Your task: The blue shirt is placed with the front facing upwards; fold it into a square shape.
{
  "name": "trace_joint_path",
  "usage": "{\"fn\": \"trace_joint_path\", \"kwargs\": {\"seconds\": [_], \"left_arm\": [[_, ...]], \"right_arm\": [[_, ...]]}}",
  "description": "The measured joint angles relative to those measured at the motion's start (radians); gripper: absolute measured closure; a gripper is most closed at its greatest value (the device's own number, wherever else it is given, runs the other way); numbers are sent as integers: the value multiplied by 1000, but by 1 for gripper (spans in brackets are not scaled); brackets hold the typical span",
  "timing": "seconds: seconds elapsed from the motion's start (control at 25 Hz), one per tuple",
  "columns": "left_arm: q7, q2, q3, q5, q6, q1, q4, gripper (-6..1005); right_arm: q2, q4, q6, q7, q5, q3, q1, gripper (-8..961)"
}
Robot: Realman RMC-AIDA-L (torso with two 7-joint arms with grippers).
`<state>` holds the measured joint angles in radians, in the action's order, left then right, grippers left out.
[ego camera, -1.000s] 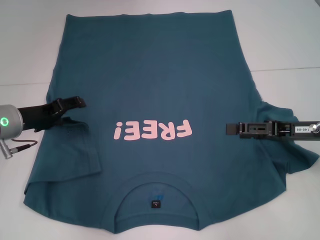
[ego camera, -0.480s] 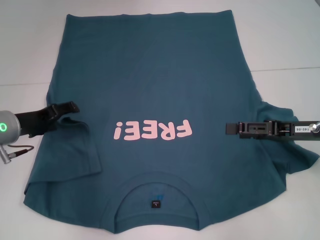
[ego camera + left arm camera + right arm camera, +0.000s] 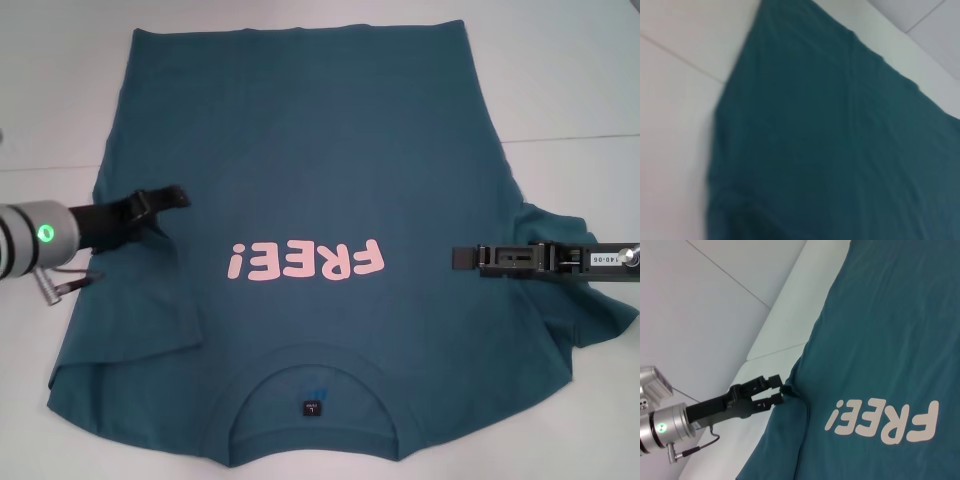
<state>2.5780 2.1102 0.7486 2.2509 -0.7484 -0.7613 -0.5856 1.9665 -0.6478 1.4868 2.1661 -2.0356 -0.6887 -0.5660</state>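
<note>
At frame centre the blue shirt (image 3: 310, 220) lay flat on the table (image 3: 560, 70), collar nearest me. My left gripper (image 3: 168, 198) hovered open over the folded-in sleeve at centre-left; my right gripper (image 3: 462, 258), also open, hovered opposite at centre-right.

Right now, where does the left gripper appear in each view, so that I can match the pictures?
Head view: left gripper at the shirt's left side edge, level with the pink FREE! print.
Left wrist view: not in it; only the blue shirt shows.
Right wrist view: left gripper, beside the print.
Shared landmark: the shirt's side edge.
</note>
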Motion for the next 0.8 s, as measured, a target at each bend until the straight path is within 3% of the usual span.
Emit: {"fn": "trace_joint_path", "kwargs": {"seconds": [0.24, 0.52, 0.8], "left_arm": [[-42, 9, -2, -30, 0, -28, 3, 65], [-42, 3, -8, -32, -21, -10, -3, 65], [-89, -11, -10, -43, -252, 70, -100, 65]], "right_arm": [[0, 0, -1, -3, 0, 0, 0, 14], [0, 1, -2, -6, 0, 0, 3, 14], [-7, 1, -2, -15, 0, 0, 4, 15]]}}
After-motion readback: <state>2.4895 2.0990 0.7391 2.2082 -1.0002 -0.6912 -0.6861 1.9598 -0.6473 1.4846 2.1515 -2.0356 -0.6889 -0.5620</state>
